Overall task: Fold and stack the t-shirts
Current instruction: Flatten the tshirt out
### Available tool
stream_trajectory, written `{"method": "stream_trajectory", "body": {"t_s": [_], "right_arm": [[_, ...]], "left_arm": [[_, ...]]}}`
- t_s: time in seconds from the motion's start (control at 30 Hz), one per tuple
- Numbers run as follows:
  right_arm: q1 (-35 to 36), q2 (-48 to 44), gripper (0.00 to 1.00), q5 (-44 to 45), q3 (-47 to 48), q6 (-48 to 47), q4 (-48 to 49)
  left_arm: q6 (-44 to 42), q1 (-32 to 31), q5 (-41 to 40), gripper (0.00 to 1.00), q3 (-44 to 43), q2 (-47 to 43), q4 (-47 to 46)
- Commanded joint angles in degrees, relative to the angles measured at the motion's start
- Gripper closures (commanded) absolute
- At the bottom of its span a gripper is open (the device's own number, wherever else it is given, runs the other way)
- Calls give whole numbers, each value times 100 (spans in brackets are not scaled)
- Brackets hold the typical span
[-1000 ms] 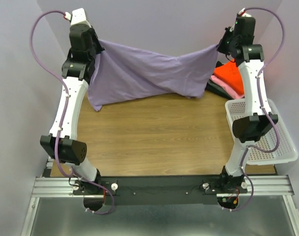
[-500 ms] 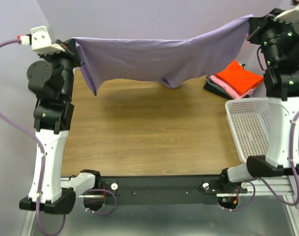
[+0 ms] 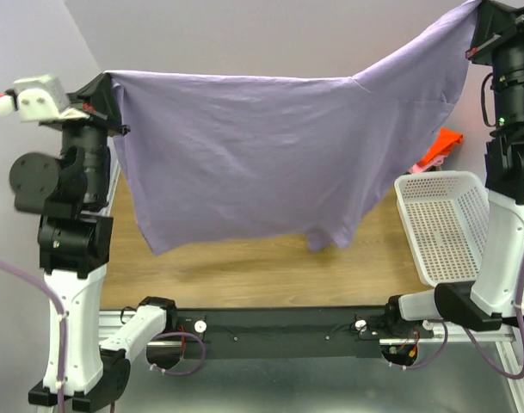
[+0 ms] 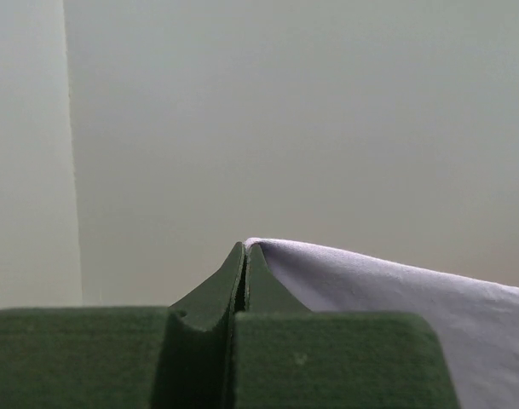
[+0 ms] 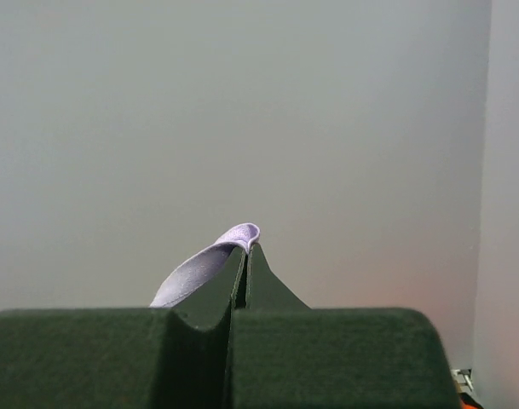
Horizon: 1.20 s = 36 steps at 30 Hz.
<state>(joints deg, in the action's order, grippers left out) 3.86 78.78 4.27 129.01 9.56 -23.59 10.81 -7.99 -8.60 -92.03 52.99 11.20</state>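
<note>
Top external: lavender t-shirt [image 3: 244, 155] hangs spread, both jaws pinching its top corners.

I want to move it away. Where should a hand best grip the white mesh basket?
Its left rim, from above: the basket stands open upward, this thin edge shows free, and the right arm covers its right side.

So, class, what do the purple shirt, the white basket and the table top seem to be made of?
The purple shirt: thin soft matte cloth; it sags and creases. The white basket: probably rigid plastic, moulded mesh of small holes. The table top: wood or wood-look laminate; brown grain lines.
</note>
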Motion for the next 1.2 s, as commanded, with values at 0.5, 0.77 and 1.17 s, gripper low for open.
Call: {"method": "stream_trajectory", "body": {"t_s": [0.5,0.77,1.17], "right_arm": [[-25,1886,99,-287,388,345,162],[-17,1299,99,-190,222,266,171],[-17,-108,99,460,106,-147,224]], "left_arm": [[97,17,579,100,-2012,3095,1148],[-175,17,833,100,-1073,2288,533],[-571,17,1009,100,-473,564,408]]}}
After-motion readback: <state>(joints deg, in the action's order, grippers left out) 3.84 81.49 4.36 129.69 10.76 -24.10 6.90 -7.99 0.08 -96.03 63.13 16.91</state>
